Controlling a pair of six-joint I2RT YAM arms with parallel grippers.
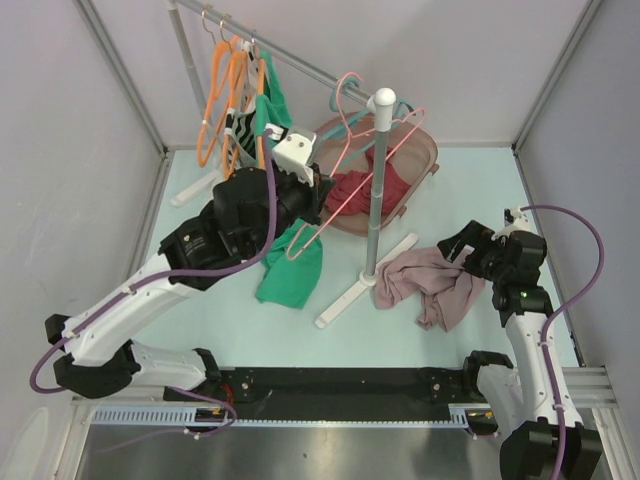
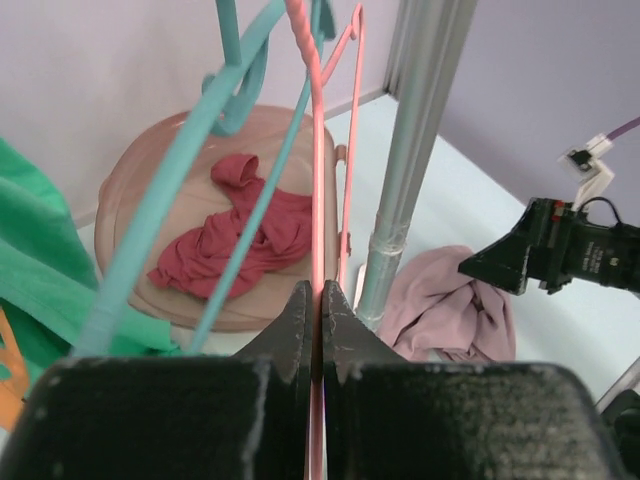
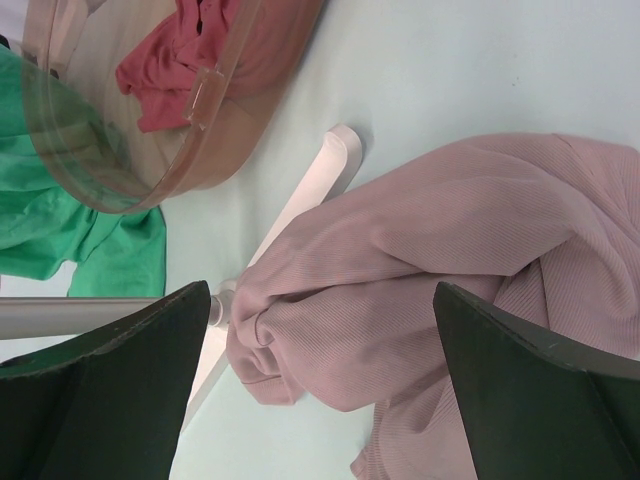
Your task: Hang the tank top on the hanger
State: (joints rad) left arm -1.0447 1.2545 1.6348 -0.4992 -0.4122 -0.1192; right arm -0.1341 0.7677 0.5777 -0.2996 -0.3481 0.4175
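Left gripper (image 2: 316, 300) is being held shut on the hanger (image 2: 318, 180); at four o'clock, the open right gripper (image 3: 322, 290) is being poised over the tank top (image 1: 430, 282), seemingly for grasping.

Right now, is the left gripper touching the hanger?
Touching. Left wrist view: the left gripper is shut on the hanger, its pink bar pinched between the jaws.

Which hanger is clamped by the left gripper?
The light-pink hanger, pinched in the shut jaws of the left gripper; the teal hanger and orange hangers hang free.
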